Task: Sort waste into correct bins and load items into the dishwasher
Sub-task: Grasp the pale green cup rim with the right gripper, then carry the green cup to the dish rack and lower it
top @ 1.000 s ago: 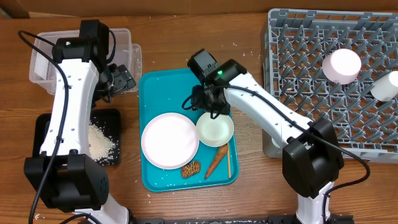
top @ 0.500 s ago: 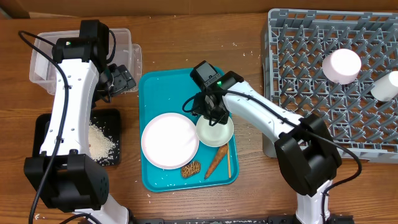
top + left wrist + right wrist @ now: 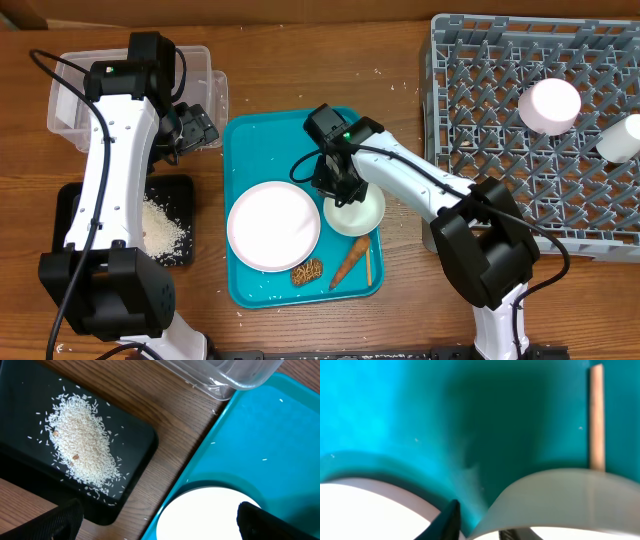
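Black fingers (image 3: 451,521) of the right gripper (image 3: 339,193) are closing around the rim of the small, glossy white bowl (image 3: 358,213), which sits on the teal tray (image 3: 250,135) beside the large plate (image 3: 272,225). The left gripper (image 3: 195,130) hangs spread wide, empty.

Arm bodies: white shells, black joints.
The left arm (image 3: 108,170) and right arm (image 3: 415,178) have black bases and trailing black cables (image 3: 40,64); a green light (image 3: 347,130) glows on the right wrist housing.
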Robot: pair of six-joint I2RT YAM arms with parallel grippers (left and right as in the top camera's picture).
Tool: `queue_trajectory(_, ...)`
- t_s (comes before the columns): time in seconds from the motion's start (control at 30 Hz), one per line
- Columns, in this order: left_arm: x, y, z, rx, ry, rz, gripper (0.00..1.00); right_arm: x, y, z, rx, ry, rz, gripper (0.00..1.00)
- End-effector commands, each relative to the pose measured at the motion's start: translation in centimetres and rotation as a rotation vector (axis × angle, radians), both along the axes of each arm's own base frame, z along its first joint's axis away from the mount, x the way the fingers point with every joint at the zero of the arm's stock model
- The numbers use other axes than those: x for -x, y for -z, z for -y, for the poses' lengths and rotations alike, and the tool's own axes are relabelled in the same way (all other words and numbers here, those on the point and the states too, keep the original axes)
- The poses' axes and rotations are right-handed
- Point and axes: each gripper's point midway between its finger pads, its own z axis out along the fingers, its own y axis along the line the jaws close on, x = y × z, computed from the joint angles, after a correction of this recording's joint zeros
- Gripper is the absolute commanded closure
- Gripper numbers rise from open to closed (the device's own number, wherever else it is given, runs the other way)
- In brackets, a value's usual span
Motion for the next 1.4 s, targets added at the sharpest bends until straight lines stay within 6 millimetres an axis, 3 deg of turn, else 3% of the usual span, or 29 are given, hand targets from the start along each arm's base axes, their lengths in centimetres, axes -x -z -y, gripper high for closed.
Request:
queue_trajectory(0.0, 0.2, 0.0, -0.1, -0.011, -0.016, 0.001, 0.0, -1.2, -1.9, -1.0, -0.02, -0.022, 0.045, 0.83)
queue_trajectory(0.13, 0.1, 0.0, -0.1, -0.011, -0.016, 0.001, 0.0, -2.0, -4.1, -1.4, -0.034, -0.046, 0.07, 0.96)
queue_trajectory(0.27, 0.1, 0.0, -0.1, -0.011, -0.017, 0.001, 0.0, -3.0, -6.9, -1.5, -0.05, -0.079, 0.104, 0.96)
queue_trajectory(0.4, 0.1, 0.0, -0.1, -0.011, -0.016, 0.001, 0.0, -4.2, -11.0, -1.0, -0.066, -0.115, 0.153, 0.96)
queue_trajectory(0.5, 0.1, 0.0, -0.1, -0.011, -0.017, 0.001, 0.0, -5.1, -14.9, 0.7, -0.08, -0.11, 0.199, 0.96)
queue_trajectory(0.67, 0.1, 0.0, -0.1, -0.011, -0.016, 0.001, 0.0, -6.0, -20.8, 6.4, -0.086, -0.074, 0.286, 0.96)
queue_trajectory(0.77, 0.1, 0.0, -0.1, -0.011, -0.016, 0.001, 0.0, -5.9, -23.1, 11.3, -0.059, -0.06, 0.322, 0.96)
queue_trajectory(0.83, 0.1, 0.0, -0.1, -0.011, -0.016, 0.001, 0.0, -5.3, -23.8, 14.8, -0.032, -0.022, 0.305, 0.96)
queue_trajectory(0.87, 0.1, 0.0, -0.1, -0.011, -0.017, 0.001, 0.0, -4.8, -24.0, 18.0, -0.007, 0.011, 0.283, 0.96)
queue_trajectory(1.03, 0.1, 0.0, -0.1, -0.011, -0.016, 0.001, 0.0, -4.5, -23.6, 25.3, 0.022, 0.094, 0.246, 0.96)
queue_trajectory(1.17, 0.1, 0.0, -0.1, -0.011, -0.017, 0.001, 0.0, -4.9, -23.4, 28.4, -0.082, 0.118, 0.264, 0.96)
queue_trajectory(1.37, 0.1, 0.0, -0.1, -0.011, -0.016, 0.001, 0.0, -6.7, -24.3, 30.9, -0.376, 0.045, 0.45, 0.96)
